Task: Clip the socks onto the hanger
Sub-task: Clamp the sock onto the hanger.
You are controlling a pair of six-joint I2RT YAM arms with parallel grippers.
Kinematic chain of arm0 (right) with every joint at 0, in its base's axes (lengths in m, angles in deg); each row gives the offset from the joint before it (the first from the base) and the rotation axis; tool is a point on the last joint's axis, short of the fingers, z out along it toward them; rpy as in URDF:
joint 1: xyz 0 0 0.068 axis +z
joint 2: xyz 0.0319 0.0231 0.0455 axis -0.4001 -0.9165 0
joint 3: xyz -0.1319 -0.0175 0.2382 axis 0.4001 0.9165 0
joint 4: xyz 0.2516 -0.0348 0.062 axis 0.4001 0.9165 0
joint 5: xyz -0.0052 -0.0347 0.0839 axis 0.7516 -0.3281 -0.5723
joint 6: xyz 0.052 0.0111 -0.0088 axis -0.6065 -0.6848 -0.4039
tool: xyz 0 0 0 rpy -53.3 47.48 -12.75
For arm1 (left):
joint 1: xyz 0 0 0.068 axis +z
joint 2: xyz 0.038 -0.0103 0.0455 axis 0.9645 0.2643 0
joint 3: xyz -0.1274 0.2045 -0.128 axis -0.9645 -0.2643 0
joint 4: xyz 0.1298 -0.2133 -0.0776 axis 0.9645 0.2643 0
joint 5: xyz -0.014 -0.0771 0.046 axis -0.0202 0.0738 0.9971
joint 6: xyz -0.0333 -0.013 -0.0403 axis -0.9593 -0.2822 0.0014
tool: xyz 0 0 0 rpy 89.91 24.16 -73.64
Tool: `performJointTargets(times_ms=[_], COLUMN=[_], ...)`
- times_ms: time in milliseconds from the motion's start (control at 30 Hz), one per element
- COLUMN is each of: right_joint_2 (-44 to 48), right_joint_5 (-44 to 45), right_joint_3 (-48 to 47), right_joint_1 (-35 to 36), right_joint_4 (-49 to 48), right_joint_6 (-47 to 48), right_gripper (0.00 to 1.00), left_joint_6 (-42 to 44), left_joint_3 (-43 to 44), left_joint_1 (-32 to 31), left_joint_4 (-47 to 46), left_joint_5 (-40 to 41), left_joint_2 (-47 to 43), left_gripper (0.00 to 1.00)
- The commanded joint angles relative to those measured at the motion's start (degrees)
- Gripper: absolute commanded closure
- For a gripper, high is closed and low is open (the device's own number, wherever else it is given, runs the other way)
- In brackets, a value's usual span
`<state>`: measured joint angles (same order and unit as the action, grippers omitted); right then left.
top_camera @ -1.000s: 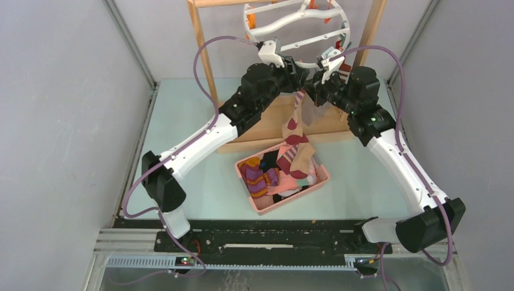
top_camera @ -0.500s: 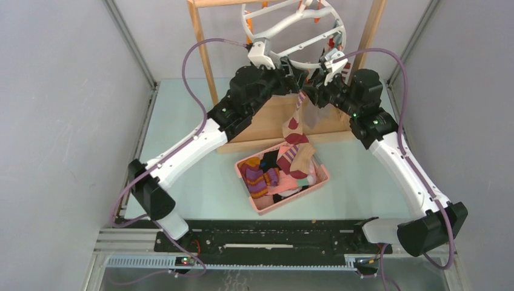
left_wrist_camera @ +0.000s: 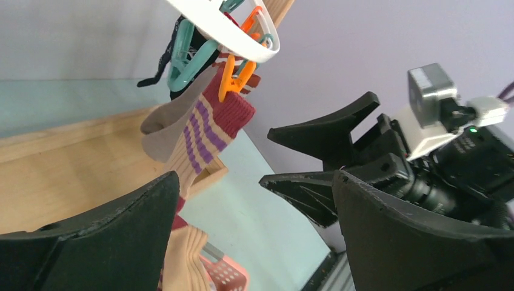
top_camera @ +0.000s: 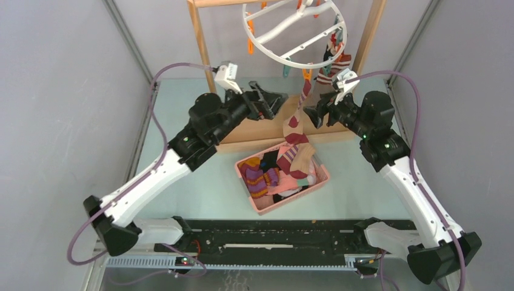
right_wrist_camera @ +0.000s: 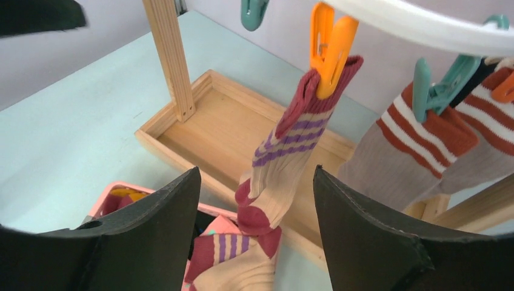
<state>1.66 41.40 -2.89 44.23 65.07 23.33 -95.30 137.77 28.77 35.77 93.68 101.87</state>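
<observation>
Both my grippers are open and hold nothing: the left gripper (top_camera: 274, 103) sits below the hanger (right_wrist_camera: 418, 23), the right gripper (top_camera: 313, 115) just beside the striped sock (right_wrist_camera: 291, 145). That sock hangs by its maroon cuff from an orange clip (right_wrist_camera: 327, 45), its foot trailing down into the pink basket (top_camera: 297, 195) among other socks (top_camera: 260, 176)

Layout you are looking at:
- Hanger (right_wrist_camera: 424, 25): hanging at the far end, above the rack base (top_camera: 260, 128).
- Clip (right_wrist_camera: 328, 42): dangling from the hanger's near rim.
- Sock (top_camera: 294, 124): hanging from that clip, its lower end reaching into the basket (top_camera: 297, 195).
- Basket: sitting just before the rack base.
- Left gripper (top_camera: 277, 102), right gripper (top_camera: 310, 115): flanking the sock, not touching it.
</observation>
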Motion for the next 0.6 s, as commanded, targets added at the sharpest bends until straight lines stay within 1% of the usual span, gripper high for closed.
performJointTargets(times_ms=[0,100,167,233,300,433,567], right_joint_2=[4.6,8.3,10.8,13.4,15.9,19.5,20.3], right_joint_5=[0.8,0.1,-0.1,0.1,0.6,1.3,2.2], right_joint_3=[3.5,8.4,11.8,14.8,17.5,21.3,23.1], right_joint_1=[-0.3,-0.4,-0.3,-0.2,-0.2,0.1,1.3], right_joint_4=[0.1,-1.4,-1.9,-2.3,-2.5,-3.3,-4.6], right_joint_6=[-3.1,-5.1,-6.4,-7.1,-7.4,-8.1,-9.2], right_gripper=[0.23,0.22,0.21,0.21,0.20,0.20,0.20], left_joint_6=[-3.3,-4.8,-7.9,-12.6,-16.8,-24.7,-32.8], left_joint_3=[-3.2,-3.0,-3.3,-4.0,-3.6,-2.7,-6.4], left_joint_1=[-0.1,1.4,2.2,2.6,3.3,4.8,5.0], left_joint_4=[3.2,3.8,1.3,-1.3,-1.5,-3.2,-12.4], left_joint_5=[-0.1,-5.0,-8.4,-7.6,-6.5,-7.4,-7.9], left_joint_2=[-8.2,-12.1,-14.7,-17.5,-19.8,-22.3,-24.1], left_gripper=[0.00,0.00,0.00,0.00,0.00,0.00,0.00])
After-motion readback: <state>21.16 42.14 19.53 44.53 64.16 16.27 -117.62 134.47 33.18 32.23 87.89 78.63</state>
